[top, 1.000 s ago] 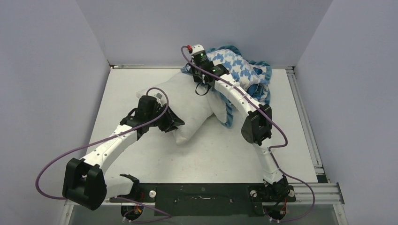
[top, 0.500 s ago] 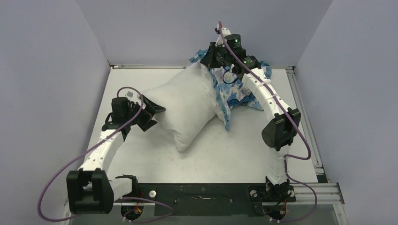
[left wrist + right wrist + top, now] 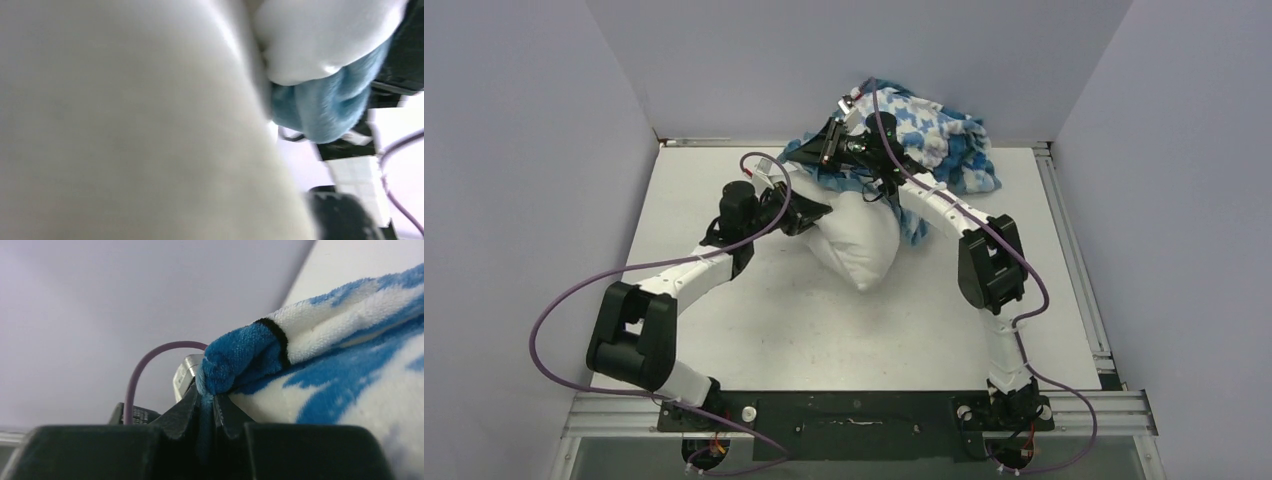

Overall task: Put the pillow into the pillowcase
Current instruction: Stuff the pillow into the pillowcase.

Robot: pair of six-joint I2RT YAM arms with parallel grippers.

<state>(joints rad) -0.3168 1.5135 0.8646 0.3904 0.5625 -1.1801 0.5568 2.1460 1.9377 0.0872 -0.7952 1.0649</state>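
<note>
The plump white pillow (image 3: 861, 245) lies on the table, its far end under the pillowcase (image 3: 936, 130), a blue-and-white houndstooth cover heaped at the back wall. My left gripper (image 3: 816, 212) is pressed into the pillow's left side and looks shut on its fabric. In the left wrist view the pillow (image 3: 125, 125) fills most of the picture and hides the fingers, with the pillowcase's blue edge (image 3: 325, 105) beyond. My right gripper (image 3: 829, 150) is raised above the pillow's far end. The right wrist view shows this gripper (image 3: 205, 402) shut on the pillowcase's blue edge (image 3: 240, 357).
The white table (image 3: 754, 330) is boxed in by grey walls on the left, back and right. A metal rail (image 3: 1074, 260) runs along its right edge. Purple cables loop off both arms. The right arm's forearm (image 3: 944, 205) crosses over the pillow's right side.
My left gripper opened, left the pillow's near-left end, moved right and back, then closed on its side. The pillow shifted right. My right gripper swung left and higher, pulling the pillowcase.
</note>
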